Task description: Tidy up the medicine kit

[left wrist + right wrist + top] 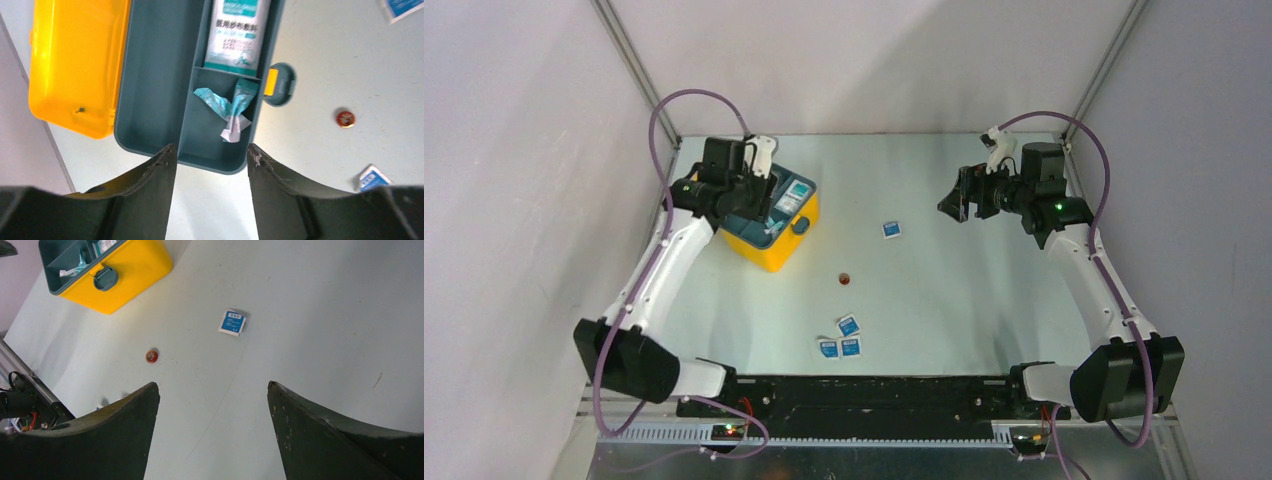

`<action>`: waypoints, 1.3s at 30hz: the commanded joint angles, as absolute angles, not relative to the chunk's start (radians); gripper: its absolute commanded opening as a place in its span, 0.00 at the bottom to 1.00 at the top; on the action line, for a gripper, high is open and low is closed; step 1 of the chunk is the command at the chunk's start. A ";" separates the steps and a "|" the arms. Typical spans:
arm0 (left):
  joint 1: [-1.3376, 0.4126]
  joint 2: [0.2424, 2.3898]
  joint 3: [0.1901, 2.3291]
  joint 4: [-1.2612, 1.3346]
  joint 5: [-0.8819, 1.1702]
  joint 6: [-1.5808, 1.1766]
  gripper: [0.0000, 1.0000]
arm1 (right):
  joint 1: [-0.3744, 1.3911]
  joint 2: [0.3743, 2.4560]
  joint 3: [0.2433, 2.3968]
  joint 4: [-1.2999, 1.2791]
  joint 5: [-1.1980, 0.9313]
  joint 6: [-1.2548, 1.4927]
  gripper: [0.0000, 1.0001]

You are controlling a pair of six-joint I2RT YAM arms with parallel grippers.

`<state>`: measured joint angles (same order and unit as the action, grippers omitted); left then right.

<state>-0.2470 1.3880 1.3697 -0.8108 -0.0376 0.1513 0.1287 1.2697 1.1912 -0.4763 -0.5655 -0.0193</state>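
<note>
We see the medicine kit (70, 65) as smooth, glossy yellow plastic, while its inner tray (150, 75) looks like duller, matt blue-grey plastic. The printed dressing packet (235, 35) has a slight sheen, the two wrappers (225, 107) are crinkled film, and the table (310, 315) is pale, matt and faintly scratched

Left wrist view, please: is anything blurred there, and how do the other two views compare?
Left wrist: print on the white packet is slightly soft, the tool's fingers dark. Right wrist: the blue sachet is sharp. Top external: even light, faint shadows, the medicine kit clear.
</note>
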 commanded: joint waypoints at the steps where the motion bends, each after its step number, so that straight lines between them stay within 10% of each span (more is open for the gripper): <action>1: -0.318 1.327 1.364 -0.839 0.072 0.181 0.59 | 0.123 1.251 1.192 -0.460 -0.571 -0.027 0.83; 10: -0.626 1.502 1.293 -0.835 0.128 0.270 0.63 | 0.117 1.239 1.192 -0.470 -0.568 -0.032 0.83; 39: -0.697 1.959 1.363 -0.657 0.082 0.078 0.49 | 0.092 1.242 1.164 -0.445 -0.595 -0.028 0.84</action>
